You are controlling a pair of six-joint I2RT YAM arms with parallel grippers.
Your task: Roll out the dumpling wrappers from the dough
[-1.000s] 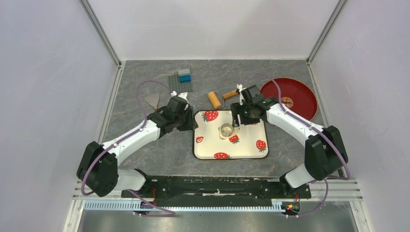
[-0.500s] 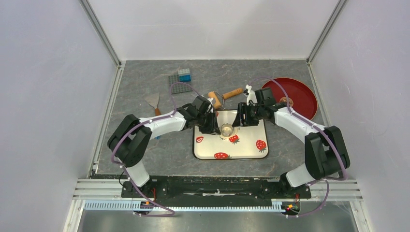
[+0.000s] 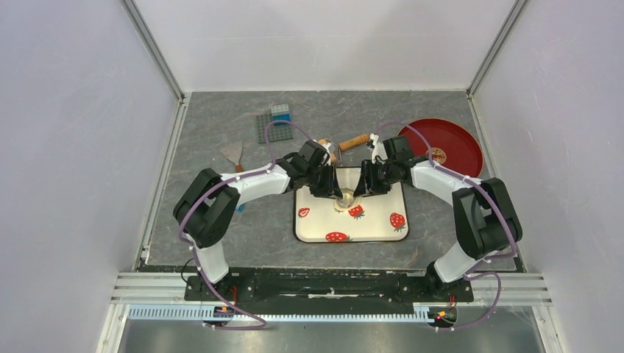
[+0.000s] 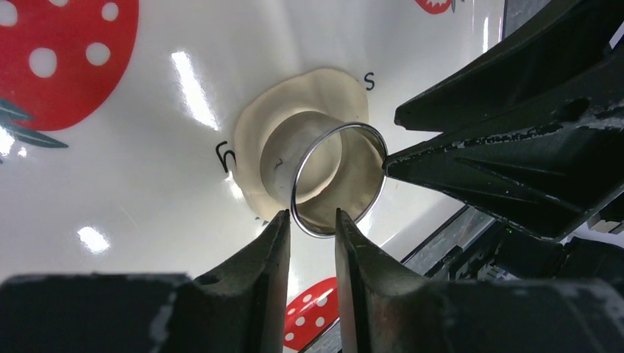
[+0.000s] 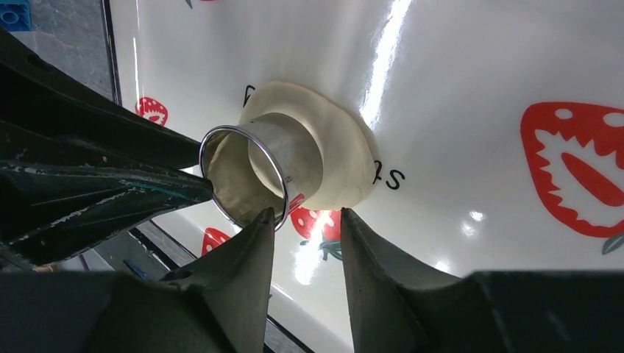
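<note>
**Both arms close in on the ring cutter**

The left gripper (image 4: pixel 311 215) has swung in from the counter (image 3: pixel 257 228) left of the strawberry mat (image 3: pixel 383 206). It now faces the right gripper (image 5: pixel 306 213) across the metal ring cutter (image 4: pixel 283 154). A second ago the left arm lay stretched out, its wrist off the mat's far left corner. Half a second ago it had reached the ring's left side, and now it sits tighter in, tips at the rim. The right gripper has moved much less, easing left and down to the opposite side of the rim.

The ring cutter has not moved. It stands upright on the dough (image 5: pixel 342 140), a flattened pale patch in the middle of the mat that spreads out past the ring's foot all round. Each wrist view shows that arm's fingers (image 4: pixel 261 265) a narrow gap apart, side by side at the near rim and holding nothing. Whether the tips actually touch the metal cannot be told.

The dough looks already rolled flat, so cutting seems to be the step in hand, with the two grippers bracketing the ring to press or steady it. No dumpling wrapper lies free yet. The roller (image 3: pixel 353 141) lies on the counter behind the mat, partly hidden by the left arm
</note>
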